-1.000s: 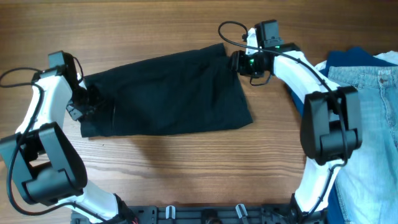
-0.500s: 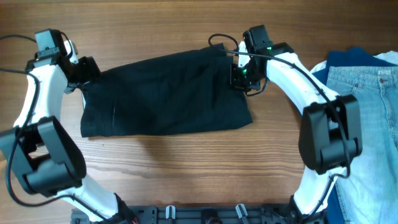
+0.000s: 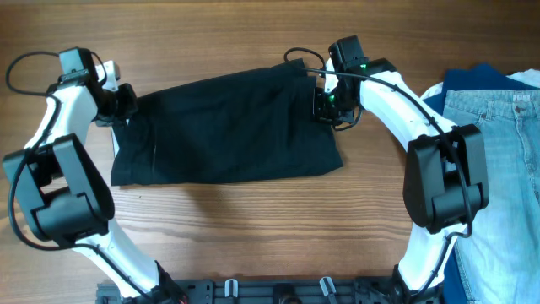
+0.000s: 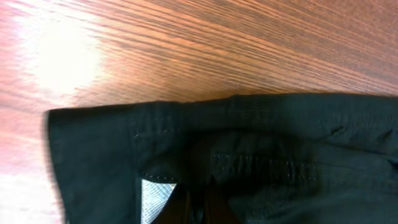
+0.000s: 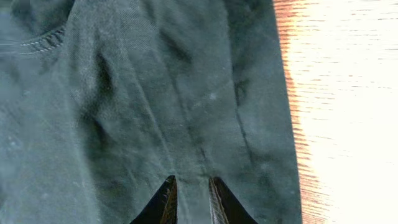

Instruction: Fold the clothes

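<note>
Right pincer (image 3: 326, 101) is set down on the upper right corner of the clothes (image 3: 228, 127). In the wrist view its tips are seen nearly closed, with black fabric lying flat beneath them. Left pincer (image 3: 124, 103) is placed at the opposite, upper left corner, over the waistband edge, where a patch of pale lining (image 4: 154, 198) is turned out. Whether it is open or shut cannot be told, as its fingers are lost against the dark cloth.

The clothes are spread flat on the table (image 3: 253, 219) and lie between the two pincers, with the top edge slanting upward toward the right and the bottom edge roughly level. Bare wood is seen beyond the top edge, and a wider band of it below the bottom edge, toward the arm bases. To the right, jeans (image 3: 498, 169) and a blue garment (image 3: 472, 80) are lying well apart from the clothes, beyond the right arm.
</note>
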{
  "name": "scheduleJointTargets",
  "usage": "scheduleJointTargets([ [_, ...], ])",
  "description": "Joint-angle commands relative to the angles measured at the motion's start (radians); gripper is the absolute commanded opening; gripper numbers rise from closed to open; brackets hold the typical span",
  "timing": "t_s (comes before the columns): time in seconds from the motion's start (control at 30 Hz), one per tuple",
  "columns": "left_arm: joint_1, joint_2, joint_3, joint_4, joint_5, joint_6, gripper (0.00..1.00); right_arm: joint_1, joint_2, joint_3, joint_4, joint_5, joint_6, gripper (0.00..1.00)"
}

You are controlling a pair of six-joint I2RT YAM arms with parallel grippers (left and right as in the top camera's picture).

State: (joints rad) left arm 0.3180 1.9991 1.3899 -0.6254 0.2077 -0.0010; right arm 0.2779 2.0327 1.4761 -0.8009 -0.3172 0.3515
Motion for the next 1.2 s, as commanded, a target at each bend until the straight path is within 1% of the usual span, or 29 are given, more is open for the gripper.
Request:
scheduleJointTargets([
  [0.0, 0.072, -0.113, 0.013, 0.006, -0.034, -0.068, 0.04, 0.000, 0.006, 0.001, -0.006, 0.027, -0.024, 0.17],
  [0.13, 0.137, -0.133, 0.013, 0.009, -0.034, -0.067, 0.04, 0.000, 0.006, 0.001, -0.013, 0.034, -0.035, 0.18],
  [0.17, 0.139, -0.131, 0.013, 0.008, -0.034, -0.067, 0.06, 0.000, 0.006, 0.001, -0.013, 0.034, -0.035, 0.18],
  [0.2, 0.139, -0.129, 0.013, 0.008, -0.039, -0.067, 0.13, 0.000, 0.006, 0.001, -0.014, 0.034, -0.035, 0.18],
  [0.23, 0.138, -0.127, 0.013, 0.009, -0.049, -0.067, 0.12, 0.000, 0.006, 0.001, -0.016, 0.034, -0.035, 0.17],
  [0.27, 0.138, -0.126, 0.013, 0.008, -0.068, -0.067, 0.08, 0.000, 0.006, 0.001, -0.017, 0.034, -0.035, 0.18],
  [0.3, 0.138, -0.125, 0.013, 0.007, -0.101, -0.072, 0.04, 0.000, 0.006, 0.001, -0.019, 0.034, -0.035, 0.18],
  [0.4, 0.139, -0.124, 0.013, -0.012, -0.286, -0.168, 0.05, 0.000, 0.006, 0.001, -0.027, 0.034, -0.037, 0.18],
  [0.43, 0.139, -0.124, 0.013, -0.023, -0.337, -0.195, 0.17, 0.000, 0.006, 0.001, -0.030, 0.034, -0.037, 0.18],
  [0.47, 0.139, -0.125, 0.013, -0.035, -0.375, -0.228, 0.27, 0.000, 0.006, 0.001, -0.031, 0.034, -0.038, 0.19],
  [0.5, 0.139, -0.126, 0.013, -0.042, -0.386, -0.244, 0.47, 0.000, 0.006, 0.001, -0.031, 0.034, -0.037, 0.21],
  [0.53, 0.139, -0.128, 0.013, -0.046, -0.379, -0.244, 0.59, 0.000, 0.006, 0.001, -0.031, 0.034, -0.037, 0.22],
  [0.57, 0.139, -0.133, 0.013, -0.054, -0.367, -0.243, 0.66, 0.000, 0.006, 0.001, -0.032, 0.034, -0.037, 0.24],
  [0.63, 0.139, -0.145, 0.013, -0.069, -0.344, -0.243, 0.69, 0.000, 0.006, 0.001, -0.035, 0.033, -0.037, 0.25],
  [0.67, 0.139, -0.156, 0.013, -0.076, -0.304, -0.243, 0.65, 0.000, 0.006, 0.001, -0.035, 0.032, -0.037, 0.25],
  [0.73, 0.139, -0.177, 0.013, -0.084, -0.178, -0.243, 0.38, 0.000, 0.006, 0.001, -0.032, 0.015, -0.069, 0.22],
  [0.77, 0.138, -0.180, 0.013, -0.086, -0.115, -0.243, 0.18, 0.000, 0.006, 0.001, -0.029, -0.020, -0.108, 0.20],
  [0.8, 0.138, -0.180, 0.013, -0.092, -0.043, -0.242, 0.06, 0.000, 0.006, 0.001, -0.023, -0.099, -0.178, 0.18],
  [0.87, 0.130, -0.172, -0.003, -0.108, 0.018, -0.238, 0.04, 0.000, 0.006, 0.001, -0.021, -0.208, -0.251, 0.17],
  [0.9, 0.120, -0.166, -0.028, -0.117, 0.020, -0.227, 0.04, 0.002, 0.006, 0.001, -0.024, -0.273, -0.276, 0.17],
  [0.93, 0.113, -0.164, -0.050, -0.119, 0.019, -0.212, 0.04, 0.006, 0.006, 0.001, -0.031, -0.275, -0.272, 0.17],
  [0.97, 0.107, -0.161, -0.079, -0.115, 0.007, -0.212, 0.04, 0.013, 0.006, -0.002, -0.041, -0.258, -0.267, 0.19],
  [1.0, 0.105, -0.158, -0.105, -0.106, -0.006, -0.212, 0.04, 0.023, 0.006, -0.014, -0.041, -0.231, -0.247, 0.24],
  [1.03, 0.105, -0.151, -0.145, -0.086, -0.036, -0.213, 0.04, 0.039, 0.007, -0.035, -0.031, -0.197, -0.236, 0.25],
  [1.07, 0.105, -0.145, -0.179, -0.065, -0.072, -0.214, 0.04, 0.057, 0.013, -0.066, -0.014, -0.167, -0.237, 0.29],
  [1.1, 0.107, -0.141, -0.208, -0.045, -0.107, -0.215, 0.04, 0.077, 0.027, -0.092, -0.013, -0.142, -0.236, 0.43],
  [1.13, 0.108, -0.135, -0.235, -0.027, -0.144, -0.217, 0.04, 0.094, 0.046, -0.109, -0.019, -0.124, -0.227, 0.49],
  [1.17, 0.111, -0.131, -0.252, -0.016, -0.163, -0.217, 0.04, 0.104, 0.063, -0.120, -0.025, -0.089, -0.190, 0.37],
])
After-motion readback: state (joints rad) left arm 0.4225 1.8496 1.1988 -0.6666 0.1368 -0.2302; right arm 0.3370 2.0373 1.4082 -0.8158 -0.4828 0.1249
